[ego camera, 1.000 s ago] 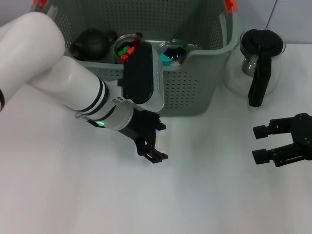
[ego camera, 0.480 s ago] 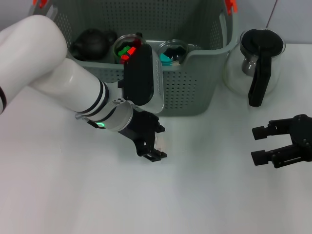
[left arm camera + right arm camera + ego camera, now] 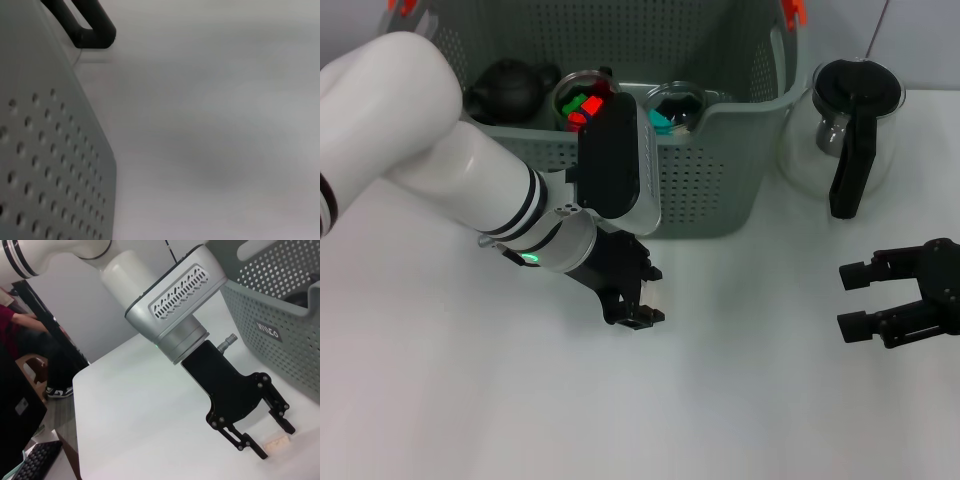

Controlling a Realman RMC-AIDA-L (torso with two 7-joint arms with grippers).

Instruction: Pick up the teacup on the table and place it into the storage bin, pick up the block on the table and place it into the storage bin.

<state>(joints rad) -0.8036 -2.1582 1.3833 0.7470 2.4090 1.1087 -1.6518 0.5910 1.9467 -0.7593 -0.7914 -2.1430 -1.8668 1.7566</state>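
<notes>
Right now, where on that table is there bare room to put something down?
The table is bare along the near edge and between the left gripper and right gripper. It is crowded at the back, where the storage bin and glass pot stand.

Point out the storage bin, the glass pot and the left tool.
storage bin (image 3: pixel 705 190), head view, perforated front wall.
glass pot (image 3: pixel 850 160), head view, black handle.
left tool (image 3: pixel 272 437), right wrist view, midway between its fingertips, just above the table.

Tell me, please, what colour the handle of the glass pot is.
Black; the glass pot's handle shows best in the head view, beside the storage bin.
</notes>
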